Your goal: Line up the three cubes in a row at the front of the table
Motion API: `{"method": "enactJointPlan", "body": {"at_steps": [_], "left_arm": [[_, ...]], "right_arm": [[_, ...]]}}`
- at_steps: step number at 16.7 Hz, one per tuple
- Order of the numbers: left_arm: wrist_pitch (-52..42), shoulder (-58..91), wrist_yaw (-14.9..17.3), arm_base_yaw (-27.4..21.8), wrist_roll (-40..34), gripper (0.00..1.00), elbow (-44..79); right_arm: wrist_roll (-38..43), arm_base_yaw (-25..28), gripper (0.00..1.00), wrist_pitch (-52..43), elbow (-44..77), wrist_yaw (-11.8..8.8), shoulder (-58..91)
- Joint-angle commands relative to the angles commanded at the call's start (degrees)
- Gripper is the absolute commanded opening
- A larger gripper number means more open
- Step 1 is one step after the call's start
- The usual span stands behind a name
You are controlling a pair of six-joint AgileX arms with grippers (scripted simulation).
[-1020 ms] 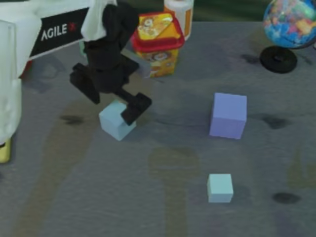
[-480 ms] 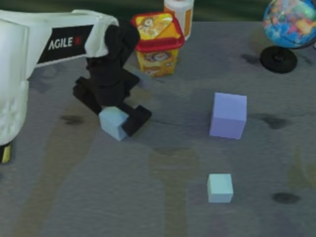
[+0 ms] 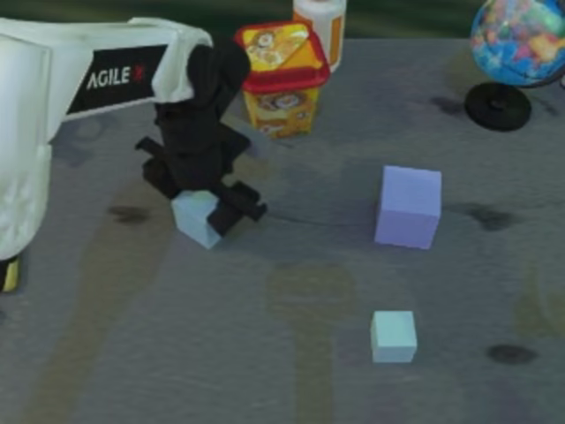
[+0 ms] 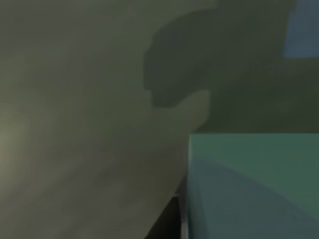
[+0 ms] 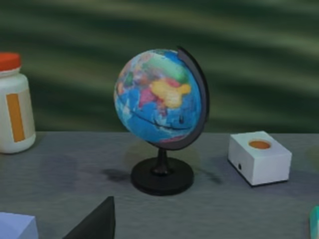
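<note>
Left gripper [image 3: 205, 196] clamped on medium light blue cube [image 3: 196, 218], globe [image 5: 160, 102] in top and right wrist views, bare table [image 3: 132, 353] near-left.

Medium cube [image 3: 198, 218] at table [image 3: 132, 353] left under left tool [image 3: 205, 198], large cube [image 3: 409, 206] right, small cube [image 3: 393, 336] in front.

Only readable text from my seat: "AGILE" in white capitals on black panel of my left arm [image 3: 106, 75], followed by red mark, probably an X, half hidden. Yellow red-lidded tub [image 3: 281, 75] carries printed pictures, no lettering I can make out. White bottle [image 5: 15, 107] has plain orange stripe, no words.
</note>
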Motion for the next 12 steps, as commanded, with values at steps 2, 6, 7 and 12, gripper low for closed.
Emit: {"method": "enactJointPlan", "body": {"at_steps": [2, 6, 7, 12], "left_arm": [[0.0, 0.0, 0.0, 0.0, 0.0, 0.17, 0.0], [0.0, 0.0, 0.0, 0.0, 0.0, 0.0, 0.0], [0.0, 0.0, 0.0, 0.0, 0.0, 0.0, 0.0], [0.0, 0.0, 0.0, 0.0, 0.0, 0.0, 0.0]], "right_arm": [[0.0, 0.0, 1.0, 0.0, 0.0, 0.0, 0.0], [0.0, 0.0, 1.0, 0.0, 0.0, 0.0, 0.0], [0.0, 0.0, 1.0, 0.0, 0.0, 0.0, 0.0], [0.0, 0.0, 1.0, 0.0, 0.0, 0.0, 0.0]]}}
